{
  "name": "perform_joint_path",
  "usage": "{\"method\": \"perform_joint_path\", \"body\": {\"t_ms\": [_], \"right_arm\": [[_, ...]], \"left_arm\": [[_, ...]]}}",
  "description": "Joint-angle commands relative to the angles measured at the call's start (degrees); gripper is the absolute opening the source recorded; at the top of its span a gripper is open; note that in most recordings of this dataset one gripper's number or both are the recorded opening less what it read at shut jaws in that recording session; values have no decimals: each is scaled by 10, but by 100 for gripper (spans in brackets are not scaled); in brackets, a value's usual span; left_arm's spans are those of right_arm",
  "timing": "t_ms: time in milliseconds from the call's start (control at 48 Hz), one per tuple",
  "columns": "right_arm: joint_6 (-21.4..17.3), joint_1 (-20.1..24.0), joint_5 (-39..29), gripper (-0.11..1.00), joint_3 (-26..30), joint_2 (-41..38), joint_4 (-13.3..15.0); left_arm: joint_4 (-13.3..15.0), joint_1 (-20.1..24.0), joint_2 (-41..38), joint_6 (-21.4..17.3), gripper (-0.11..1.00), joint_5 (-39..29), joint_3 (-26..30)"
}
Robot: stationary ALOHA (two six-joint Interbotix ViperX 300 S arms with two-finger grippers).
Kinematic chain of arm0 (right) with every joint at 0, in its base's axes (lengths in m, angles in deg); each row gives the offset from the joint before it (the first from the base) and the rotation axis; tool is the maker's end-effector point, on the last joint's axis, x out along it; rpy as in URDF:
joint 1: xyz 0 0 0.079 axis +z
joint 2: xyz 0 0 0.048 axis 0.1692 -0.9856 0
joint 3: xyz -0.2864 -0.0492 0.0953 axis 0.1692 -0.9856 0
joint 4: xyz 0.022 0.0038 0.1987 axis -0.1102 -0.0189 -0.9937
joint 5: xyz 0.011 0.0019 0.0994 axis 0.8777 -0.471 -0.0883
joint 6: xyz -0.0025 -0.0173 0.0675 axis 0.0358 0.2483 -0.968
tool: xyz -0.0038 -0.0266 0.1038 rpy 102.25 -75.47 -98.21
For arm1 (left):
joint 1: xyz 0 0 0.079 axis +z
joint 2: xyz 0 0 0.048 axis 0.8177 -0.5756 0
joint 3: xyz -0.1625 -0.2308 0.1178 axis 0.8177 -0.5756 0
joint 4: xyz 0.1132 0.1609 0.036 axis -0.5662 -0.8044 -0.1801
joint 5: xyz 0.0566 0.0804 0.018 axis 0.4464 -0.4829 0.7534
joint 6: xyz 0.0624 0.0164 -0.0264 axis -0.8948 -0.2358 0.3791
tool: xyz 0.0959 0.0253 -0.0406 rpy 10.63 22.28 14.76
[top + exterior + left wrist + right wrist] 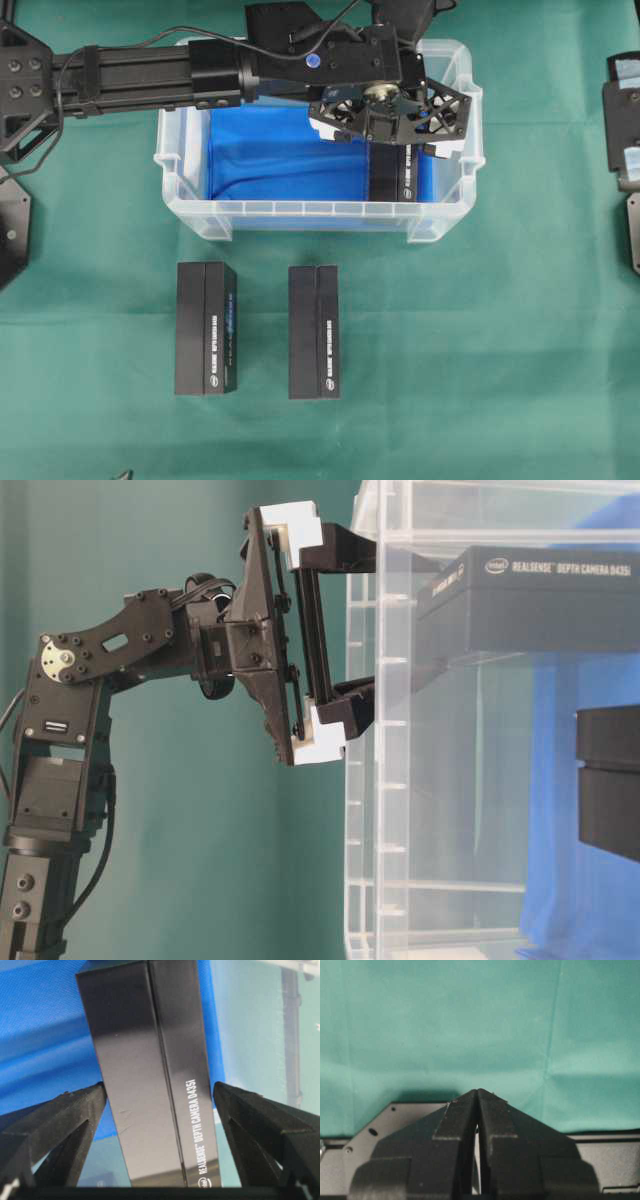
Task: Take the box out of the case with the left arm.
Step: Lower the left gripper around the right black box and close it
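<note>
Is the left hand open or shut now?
Open. In the wrist view its fingers stand apart on either side of the box, one with a visible gap.

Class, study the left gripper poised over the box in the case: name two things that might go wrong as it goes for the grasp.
1. The open left gripper straddles the box with little spare room; one finger may land on top.
2. The box lies close to the case wall, so the outer finger might strike the rim.

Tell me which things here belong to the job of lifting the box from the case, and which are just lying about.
Job: the box in the case; left gripper, open astride it.
Lying about: two black boxes on the green cloth; right gripper, shut.
</note>
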Motion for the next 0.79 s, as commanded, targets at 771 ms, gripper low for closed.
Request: {"method": "perform_joint_path", "body": {"t_ms": [771], "right_arm": [[0, 0, 1, 2, 5, 0, -1]], "left_arm": [[5, 0, 4, 1, 90, 27, -13]]}}
